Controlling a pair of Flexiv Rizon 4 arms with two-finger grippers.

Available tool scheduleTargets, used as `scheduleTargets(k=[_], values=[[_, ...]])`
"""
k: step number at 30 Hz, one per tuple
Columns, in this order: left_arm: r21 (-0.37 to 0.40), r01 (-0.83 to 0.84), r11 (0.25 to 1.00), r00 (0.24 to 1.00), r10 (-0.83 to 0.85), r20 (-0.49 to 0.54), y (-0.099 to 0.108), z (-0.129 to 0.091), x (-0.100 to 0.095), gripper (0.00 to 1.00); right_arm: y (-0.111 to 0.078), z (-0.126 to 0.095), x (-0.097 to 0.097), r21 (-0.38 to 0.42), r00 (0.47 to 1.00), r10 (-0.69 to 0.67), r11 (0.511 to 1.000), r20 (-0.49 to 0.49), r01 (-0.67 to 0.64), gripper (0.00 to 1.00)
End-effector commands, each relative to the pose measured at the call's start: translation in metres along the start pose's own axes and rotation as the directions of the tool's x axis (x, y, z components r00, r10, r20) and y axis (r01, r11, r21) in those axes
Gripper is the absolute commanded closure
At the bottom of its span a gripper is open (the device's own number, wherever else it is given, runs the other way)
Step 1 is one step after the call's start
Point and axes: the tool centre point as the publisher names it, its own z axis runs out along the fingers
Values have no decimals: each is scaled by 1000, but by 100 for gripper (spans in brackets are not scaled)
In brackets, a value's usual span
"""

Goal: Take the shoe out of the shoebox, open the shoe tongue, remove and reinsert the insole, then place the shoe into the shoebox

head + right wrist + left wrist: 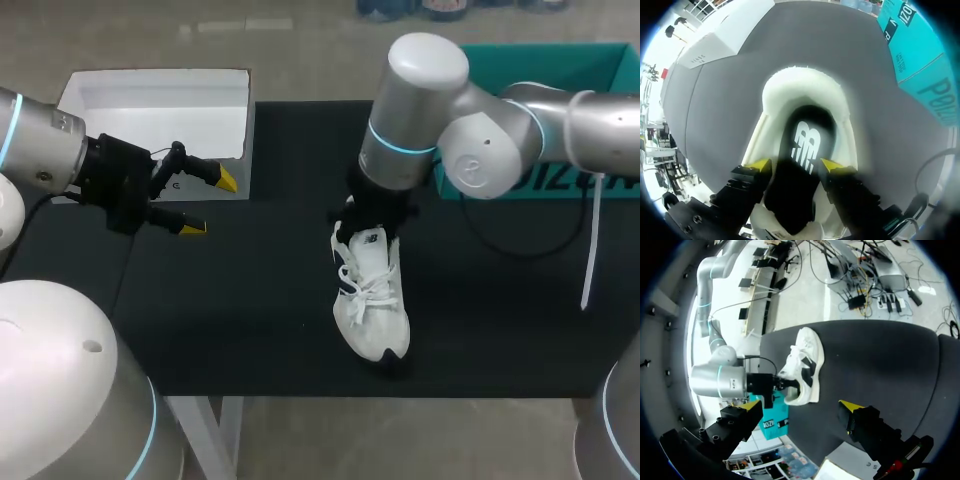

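The white shoe (372, 295) lies toe-forward on the black table (250, 320) as the right claw (797, 166) clamps the insole (805, 142) at the heel opening, likely to work it free. The left claw (212, 204) hangs aside, fingers apart.

Your head view looks down from above and behind onto the whole bench (250, 330), with the shoe (372, 300) near its middle. Your left wrist view faces across the bench from well off and takes in that shoe and the right arm (717, 380). Your right wrist view sits close above the shoe's opening, looking straight in.
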Motion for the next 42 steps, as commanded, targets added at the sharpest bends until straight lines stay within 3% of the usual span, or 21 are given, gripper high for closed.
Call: scheduleTargets(k=[1,7,14,17,19,25,27,28,30,31,42], values=[[-1,-1,1000,1000,1,-4,0,0,0,0,-6,-13,0,-25,1000,-8,1000,0,8,38],[-1,-1,1000,1000,1,-4,0,0,0,0,3,-32,7,-73,1000,-29,997,3,29,36],[-1,-1,1000,1000,1,-4,0,0,0,0,11,-71,11,-155,999,-44,987,15,46,22],[-1,-1,1000,1000,1,-4,0,0,0,0,4,-88,12,-179,999,-48,982,19,50,4],[-1,-1,1000,1000,1,-4,0,0,0,0,-4,-96,11,-183,999,-48,982,26,52,0],[-1,-1,1000,1000,1,-4,0,0,0,0,-36,-115,2,-187,998,-45,981,43,52,0],[-1,-1,1000,1000,1,-4,0,0,0,0,-46,-116,0,-179,998,-37,983,47,45,5],[-1,-1,1000,1000,1,-4,0,0,0,0,-49,-115,-1,-174,998,-37,984,46,44,15],[-1,-1,1000,1000,1,-4,0,0,0,0,-59,-110,-1,-159,998,-36,986,45,42,56],[-1,-1,1000,1000,1,-4,0,0,0,0,-62,-108,-2,-153,999,-34,987,38,40,100],[-1,-1,1000,1000,1,-4,0,0,0,0,-66,-73,-9,-99,1000,-20,995,4,20,100]])
